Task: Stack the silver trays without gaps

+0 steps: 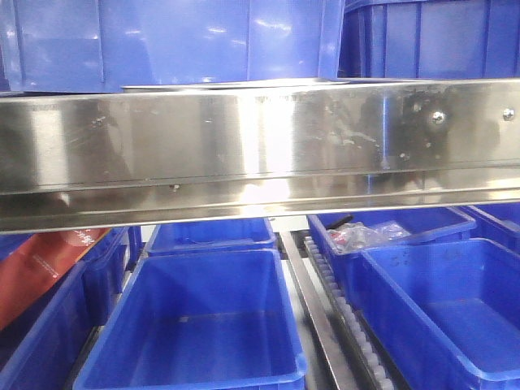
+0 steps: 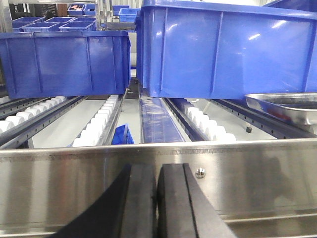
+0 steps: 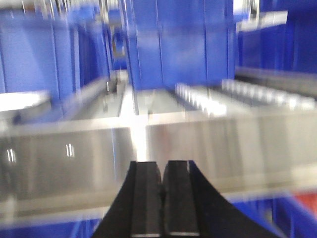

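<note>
Front view: polished steel beam (image 1: 244, 138) spans the frame from 9 to 3 o'clock, with bright glare at centre. Upper blue bins (image 1: 162, 41) at 12 o'clock. Lower blue bins (image 1: 195, 325), open-topped, at 6 o'clock. White roller track (image 1: 353, 325) toward 5 o'clock. Red packaging (image 1: 41, 268) at 8 o'clock. Right wrist view motion-blurred.

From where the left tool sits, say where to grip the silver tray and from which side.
Take the silver tray by its thin flat rim at the near left corner, probably coming over the steel beam from the near side. The tray lies flat and shallow; that rim flares toward the left tool, and a blue bin crowds its far side.
</note>
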You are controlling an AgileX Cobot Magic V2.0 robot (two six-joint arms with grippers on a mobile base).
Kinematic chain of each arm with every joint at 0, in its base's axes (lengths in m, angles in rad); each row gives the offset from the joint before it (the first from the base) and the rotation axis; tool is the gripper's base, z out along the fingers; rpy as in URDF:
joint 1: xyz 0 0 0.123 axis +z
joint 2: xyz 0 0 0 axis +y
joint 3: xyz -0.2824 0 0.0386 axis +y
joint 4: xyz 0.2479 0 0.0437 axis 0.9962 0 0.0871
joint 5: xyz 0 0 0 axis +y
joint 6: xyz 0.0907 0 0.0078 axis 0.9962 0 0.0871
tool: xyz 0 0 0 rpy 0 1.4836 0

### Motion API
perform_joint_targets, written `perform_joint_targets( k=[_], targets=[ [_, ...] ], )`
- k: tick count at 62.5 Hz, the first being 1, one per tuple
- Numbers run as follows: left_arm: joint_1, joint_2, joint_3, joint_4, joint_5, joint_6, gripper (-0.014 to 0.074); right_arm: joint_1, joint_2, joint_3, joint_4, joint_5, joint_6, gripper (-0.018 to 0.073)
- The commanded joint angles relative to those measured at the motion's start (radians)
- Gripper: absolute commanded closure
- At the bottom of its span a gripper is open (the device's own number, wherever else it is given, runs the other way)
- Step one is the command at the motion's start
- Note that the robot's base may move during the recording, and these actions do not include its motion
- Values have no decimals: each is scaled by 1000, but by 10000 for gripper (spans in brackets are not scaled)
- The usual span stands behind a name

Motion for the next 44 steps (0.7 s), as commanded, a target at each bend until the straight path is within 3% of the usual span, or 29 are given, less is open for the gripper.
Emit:
perform_joint_targets(
  k=[1,8,21,30,36,44],
  targets=[
    [-6,-4,-2,-5,-20,-2,592,0,-3,-1,0,-106,-4,638],
    [-6,-4,-2,-5,-49,-2,592,0,-3,-1,0,-133,-4,638],
    [-6,-4,-2,-5,-202,-2,592,0,-3,-1,0,-177,-2,638],
    [-6,-4,-22,-92,-301,-4,592,0,-3,-1,0,-277,3,638],
    [-6,-4,-94,-118,-271,-4,592,0,-3,-1,0,-326,12,638],
    [-6,-4,-226,-116,-66,-4,592,0,-3,-27,0,-324,69,638]
  ],
)
